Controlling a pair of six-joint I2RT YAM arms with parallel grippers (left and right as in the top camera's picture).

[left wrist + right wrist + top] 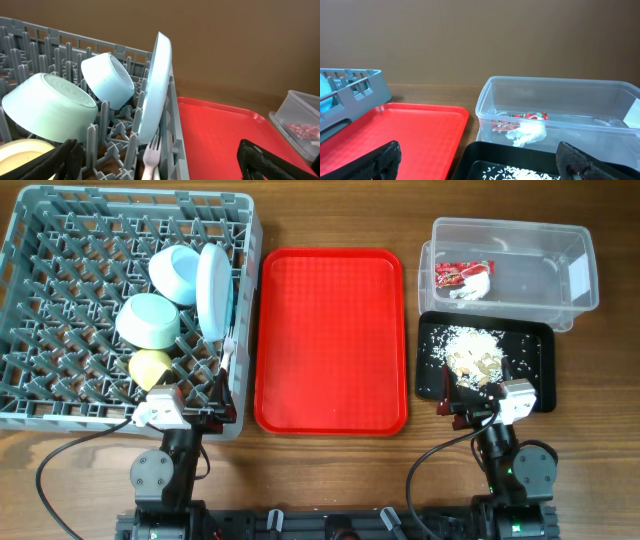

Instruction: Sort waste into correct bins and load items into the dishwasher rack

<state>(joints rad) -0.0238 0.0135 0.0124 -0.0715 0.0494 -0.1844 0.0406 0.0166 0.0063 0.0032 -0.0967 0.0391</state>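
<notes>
Left of frame: large grey pegged plastic crate [60,330] holds pale round plate [212,290], small yellow cup [150,366].
Right: clear plastic tub [575,290] holds red printed wrapper [462,272].
Pincers: my left gripper [200,412], right gripper [470,405] released, empty.

- In the left wrist view, the lower left corner cuts off the yellow cup [20,152]; you see only its top.
- The white fork [151,152] shows you its tines, head and part of its handle at the bottom edge.
- In the right wrist view, the bottom edge crops the black tray [480,152] and the right edge crops the clear tub [580,102].
- Overhead, the print on the wrapper [462,272] is too small for you to read.
</notes>
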